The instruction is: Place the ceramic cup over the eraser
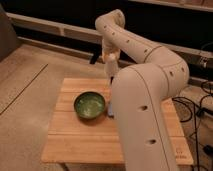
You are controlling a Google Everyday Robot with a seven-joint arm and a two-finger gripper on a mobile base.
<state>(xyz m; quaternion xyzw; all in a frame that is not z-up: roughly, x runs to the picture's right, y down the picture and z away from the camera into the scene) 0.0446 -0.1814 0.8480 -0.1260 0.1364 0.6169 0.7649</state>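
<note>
My gripper hangs above the far edge of the wooden table, beyond the green bowl. It is shut, its narrow cream-white body held upright well above the tabletop. A small pale object peeks out at the bowl's right side, against my arm's edge; I cannot tell whether it is the eraser. My large white arm covers the right half of the table.
The green bowl stands near the middle of the small table. Concrete floor surrounds the table on the left and front. Cables lie on the floor at the right, and a dark wall with a ledge runs along the back.
</note>
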